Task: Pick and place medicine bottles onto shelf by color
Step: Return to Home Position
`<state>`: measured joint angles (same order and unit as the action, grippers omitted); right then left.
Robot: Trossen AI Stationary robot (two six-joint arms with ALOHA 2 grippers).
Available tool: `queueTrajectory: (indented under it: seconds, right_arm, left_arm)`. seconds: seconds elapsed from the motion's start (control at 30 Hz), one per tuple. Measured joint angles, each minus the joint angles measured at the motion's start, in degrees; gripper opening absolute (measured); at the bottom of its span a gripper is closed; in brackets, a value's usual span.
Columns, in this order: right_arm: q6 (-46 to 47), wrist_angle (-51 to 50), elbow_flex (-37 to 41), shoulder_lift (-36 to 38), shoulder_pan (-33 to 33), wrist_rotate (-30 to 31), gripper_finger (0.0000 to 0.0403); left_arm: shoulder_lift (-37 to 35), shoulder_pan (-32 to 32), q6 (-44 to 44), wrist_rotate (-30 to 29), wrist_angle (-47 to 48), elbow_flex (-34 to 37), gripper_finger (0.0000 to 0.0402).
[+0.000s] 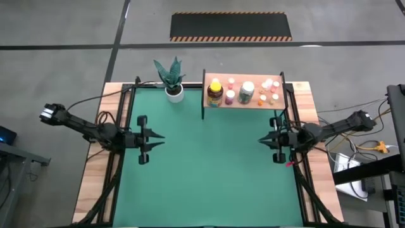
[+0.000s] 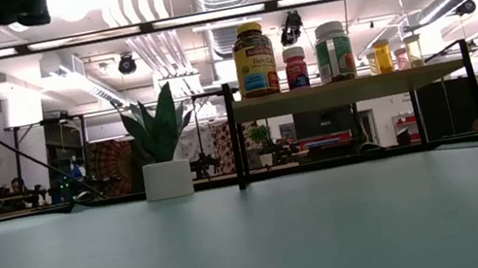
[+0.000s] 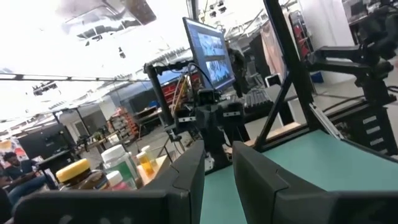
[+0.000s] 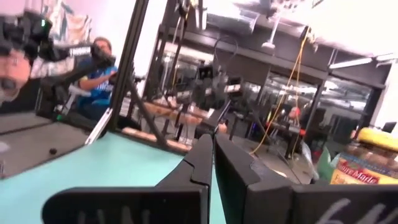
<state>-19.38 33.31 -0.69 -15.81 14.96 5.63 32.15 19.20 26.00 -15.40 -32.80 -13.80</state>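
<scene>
We find the medicine bottles (image 1: 247, 92) all upright on the light wooden shelf (image 1: 235, 105) with thin black legs, at the upper centre-right of the high view, its long axis running across the frame. The amber yellow-capped bottle (image 1: 215, 92) stands at the left end, with smooth round pink, orange and greenish-clear bottles to its right. Both grippers hover over the matte green mat (image 1: 209, 171), below the shelf in frame. The left gripper (image 1: 158, 139) has its fingers slightly parted and empty. The right gripper (image 1: 264, 140), fingers pressed together and empty, is nearer the shelf's right leg. We judge that any retreat should lead away from that leg.
</scene>
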Motion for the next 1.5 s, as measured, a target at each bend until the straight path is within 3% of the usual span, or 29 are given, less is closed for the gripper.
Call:
queueTrajectory:
  seconds: [0.73,1.13,1.33,1.5]
  right_arm:
    - [-5.5,-7.5,0.0,14.4,0.0,0.4,0.0009]
    - [-9.1,-9.4,0.1,15.8,0.0,2.1,0.0009]
    - [-10.5,-9.0,0.1,14.8,0.0,11.3,0.0009]
    - [-10.6,-11.0,0.0,11.8,0.0,14.0,0.0009]
  left_arm:
    - [-6.4,-0.1,-0.1,-0.2,-6.4,13.3,0.0066]
    - [-6.7,0.0,-1.6,0.0,-5.7,13.4,0.0066]
    - [-5.0,0.0,-1.6,0.0,-5.7,13.4,0.0066]
    - [-3.2,-0.1,-1.6,0.1,-5.7,13.4,0.0066]
